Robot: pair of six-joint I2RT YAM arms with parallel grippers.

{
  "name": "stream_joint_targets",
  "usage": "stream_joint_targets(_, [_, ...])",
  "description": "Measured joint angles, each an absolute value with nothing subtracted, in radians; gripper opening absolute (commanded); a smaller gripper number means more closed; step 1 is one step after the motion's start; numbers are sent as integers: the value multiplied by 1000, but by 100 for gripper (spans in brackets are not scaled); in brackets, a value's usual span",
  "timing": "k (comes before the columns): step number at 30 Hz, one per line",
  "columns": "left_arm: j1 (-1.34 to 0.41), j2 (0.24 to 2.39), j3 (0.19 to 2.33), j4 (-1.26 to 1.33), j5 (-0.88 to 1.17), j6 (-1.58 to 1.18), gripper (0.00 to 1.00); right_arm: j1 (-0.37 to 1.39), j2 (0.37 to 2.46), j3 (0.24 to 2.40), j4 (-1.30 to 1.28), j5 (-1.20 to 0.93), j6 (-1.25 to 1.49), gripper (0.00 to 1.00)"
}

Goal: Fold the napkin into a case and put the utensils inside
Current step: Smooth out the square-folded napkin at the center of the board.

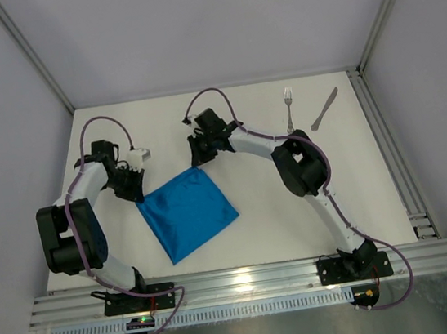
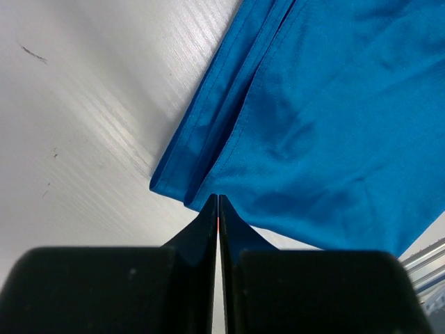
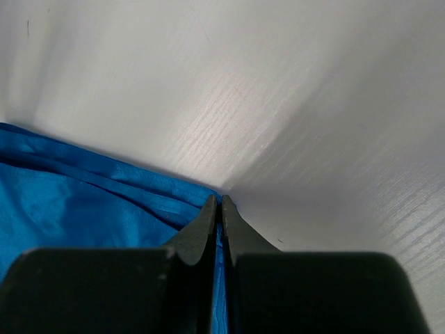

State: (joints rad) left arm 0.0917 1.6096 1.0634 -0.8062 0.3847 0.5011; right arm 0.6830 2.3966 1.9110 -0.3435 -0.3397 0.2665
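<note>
The bright blue napkin (image 1: 187,213) lies on the white table as a tilted square of folded layers. My left gripper (image 1: 134,192) is at its left corner; in the left wrist view the jaws (image 2: 218,198) are shut with their tips just above the hem of the napkin (image 2: 327,125). At the napkin's far corner my right gripper (image 1: 198,159) is shut too. In the right wrist view a strip of the napkin (image 3: 69,202) shows between the fingers of that gripper (image 3: 217,200). The utensils, a fork (image 1: 288,109) and a knife (image 1: 324,110), lie at the far right, apart from both grippers.
The white table (image 1: 282,233) is walled by grey panels at the back and sides. An aluminium rail (image 1: 385,146) runs along the right edge and another (image 1: 246,279) along the front, where both arm bases are bolted.
</note>
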Motion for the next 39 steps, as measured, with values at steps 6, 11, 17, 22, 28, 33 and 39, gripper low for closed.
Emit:
stream_joint_targets(6, [92, 1609, 1063, -828, 395, 511, 0, 678, 2367, 1842, -294, -344, 268, 4])
stream_joint_targets(11, [92, 1609, 1063, -849, 429, 538, 33, 678, 2278, 1699, -268, -336, 270, 4])
stream_joint_targets(17, [92, 1594, 1063, -865, 476, 560, 42, 678, 2172, 1534, -238, -323, 285, 4])
stream_joint_targets(22, [89, 1586, 1063, -883, 500, 593, 41, 678, 2071, 1394, -236, -306, 291, 4])
stream_joint_targets(28, [66, 1632, 1068, -890, 514, 614, 41, 678, 2012, 1325, -249, -297, 290, 4])
stream_joint_targets(33, [24, 1663, 1074, -875, 519, 609, 36, 678, 2011, 1325, -255, -297, 287, 11])
stream_joint_targets(39, [11, 1695, 1086, -858, 523, 603, 24, 674, 2011, 1354, -320, -268, 247, 32])
